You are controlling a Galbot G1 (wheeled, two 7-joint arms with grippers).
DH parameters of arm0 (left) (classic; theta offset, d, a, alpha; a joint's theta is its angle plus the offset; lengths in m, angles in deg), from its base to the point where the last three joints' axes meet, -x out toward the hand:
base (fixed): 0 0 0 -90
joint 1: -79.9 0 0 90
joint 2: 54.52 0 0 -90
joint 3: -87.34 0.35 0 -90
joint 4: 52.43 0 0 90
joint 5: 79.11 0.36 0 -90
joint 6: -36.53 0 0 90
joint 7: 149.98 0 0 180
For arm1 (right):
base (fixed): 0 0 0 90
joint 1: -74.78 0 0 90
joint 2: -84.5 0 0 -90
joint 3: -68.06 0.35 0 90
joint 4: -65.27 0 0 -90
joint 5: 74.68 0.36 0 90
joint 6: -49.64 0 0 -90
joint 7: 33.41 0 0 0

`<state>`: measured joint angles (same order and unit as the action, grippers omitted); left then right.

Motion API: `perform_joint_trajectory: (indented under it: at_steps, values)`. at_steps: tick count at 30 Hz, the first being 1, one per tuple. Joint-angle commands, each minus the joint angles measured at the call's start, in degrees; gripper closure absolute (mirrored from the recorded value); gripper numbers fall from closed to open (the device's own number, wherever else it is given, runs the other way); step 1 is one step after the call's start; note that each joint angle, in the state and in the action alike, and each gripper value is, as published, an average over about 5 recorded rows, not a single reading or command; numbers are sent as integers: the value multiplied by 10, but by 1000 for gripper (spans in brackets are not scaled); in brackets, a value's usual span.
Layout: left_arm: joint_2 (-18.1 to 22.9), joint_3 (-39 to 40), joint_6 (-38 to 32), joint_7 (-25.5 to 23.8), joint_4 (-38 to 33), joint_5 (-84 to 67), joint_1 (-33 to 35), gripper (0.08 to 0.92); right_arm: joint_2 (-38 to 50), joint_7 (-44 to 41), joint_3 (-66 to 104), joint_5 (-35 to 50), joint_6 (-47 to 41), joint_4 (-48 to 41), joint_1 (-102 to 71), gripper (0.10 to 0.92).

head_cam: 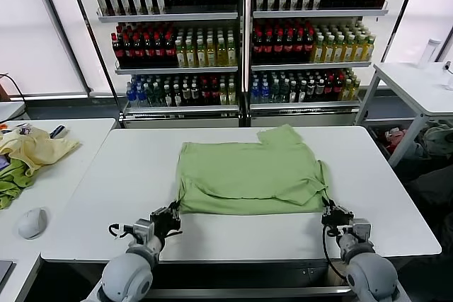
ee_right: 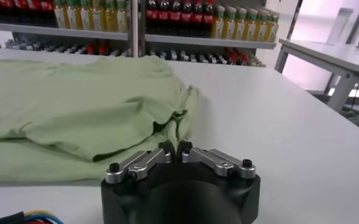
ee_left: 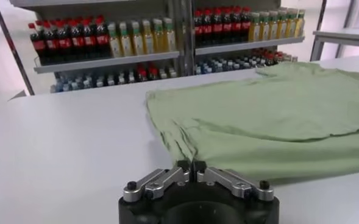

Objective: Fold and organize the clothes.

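The light green polo shirt (head_cam: pixel 248 175) lies partly folded in the middle of the white table (head_cam: pixel 99 196), its collar end to the right. My left gripper (head_cam: pixel 170 213) sits at the shirt's near left corner. In the left wrist view its tips (ee_left: pixel 191 165) are pressed together on the shirt's (ee_left: pixel 270 115) hem. My right gripper (head_cam: pixel 330 211) sits at the near right corner. In the right wrist view its tips (ee_right: pixel 175 147) are closed on the edge of the shirt (ee_right: pixel 75 103). Buttons and patch are hidden.
A side table on the left holds a pale yellow garment (head_cam: pixel 35 148), a darker green cloth (head_cam: pixel 10 185) and a white mouse (head_cam: pixel 32 223). Shelves of bottles (head_cam: pixel 241 33) stand behind. Another white table (head_cam: pixel 417 83) stands at the right.
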<state>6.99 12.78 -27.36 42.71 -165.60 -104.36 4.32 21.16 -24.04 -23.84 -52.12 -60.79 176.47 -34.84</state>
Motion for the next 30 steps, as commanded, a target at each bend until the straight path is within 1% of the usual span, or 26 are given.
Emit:
perform_joint_trajectory:
  at_steps: [1,4,8,10,14,16,18,22,26,30]
  values:
    - [-14,-79,8,-3,-103,6,169,895,-15,-1,35,-49,3,107,-127,865]
    - [-24,-95,13,-6,-116,6,188,895,-20,-3,47,-61,4,127,-156,865]
    - [-32,-107,24,-10,-129,12,197,895,-26,5,53,-80,0,138,-170,861]
    - [-33,-106,30,-11,-132,14,197,895,-29,13,55,-85,3,141,-169,835]
    - [-31,-104,30,-7,-136,12,189,884,-29,15,59,-82,21,158,-162,732]
    - [-31,-103,23,-1,-136,8,179,850,-22,10,59,-74,25,165,-154,671]
    - [-33,-103,13,7,-131,1,162,791,-14,7,57,-63,27,166,-136,611]
    - [-35,-91,-5,19,-99,-17,104,678,-10,9,45,-43,20,141,-66,507]
    - [-25,-67,-11,29,-40,-36,17,566,-8,17,19,-20,0,85,45,395]
    - [-23,-28,-9,34,21,-49,-74,445,4,28,-22,50,-39,-1,161,283]
